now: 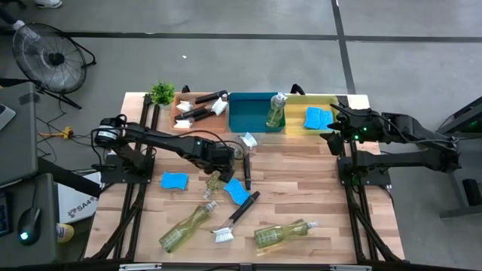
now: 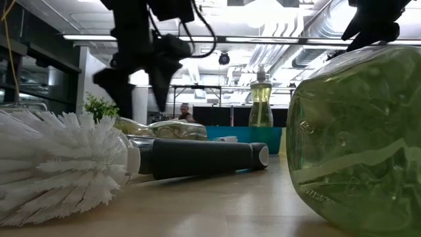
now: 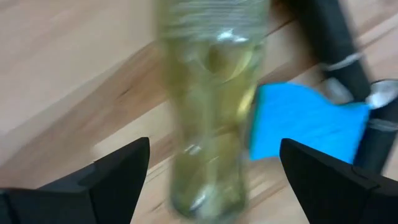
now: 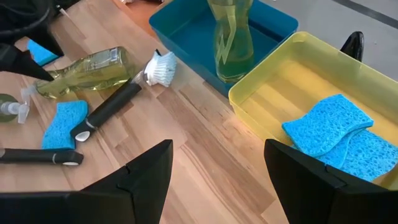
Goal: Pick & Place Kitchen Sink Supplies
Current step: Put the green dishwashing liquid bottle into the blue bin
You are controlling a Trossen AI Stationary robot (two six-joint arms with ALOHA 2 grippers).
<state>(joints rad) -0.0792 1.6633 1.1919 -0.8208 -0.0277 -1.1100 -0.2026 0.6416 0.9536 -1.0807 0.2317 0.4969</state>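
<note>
**Dark fingers spread over a lying bottle**

Black and jointed, the left arm is stretched from the surface's left edge toward the middle, where the left gripper (image 1: 218, 160) is held above a clear bottle (image 3: 208, 106) of yellow-green liquid. Its fingers (image 3: 121, 171) are set wide apart on either side of the bottle, and nothing is gripped. A bright blue sponge (image 3: 305, 121) is seen just beside the bottle, with a black brush handle (image 3: 339, 43) close behind it.

The right arm is folded at the right edge, and the right gripper (image 4: 214, 171) is held partly open and empty beside the yellow bin (image 4: 273, 81).

In that bin two porous blue sponges (image 4: 339, 137) are stacked. One bottle (image 1: 276, 110) is stood upright in the teal bin (image 1: 245, 113), and brushes (image 1: 199, 109) with white bristle heads are laid in the brown tray (image 1: 183, 123).

On the wooden surface (image 1: 301, 188) two more bottles (image 1: 187, 226) are left lying toward the front edge, with a brush (image 1: 235, 218) between them and another blue sponge (image 1: 174, 181) to the left.
</note>
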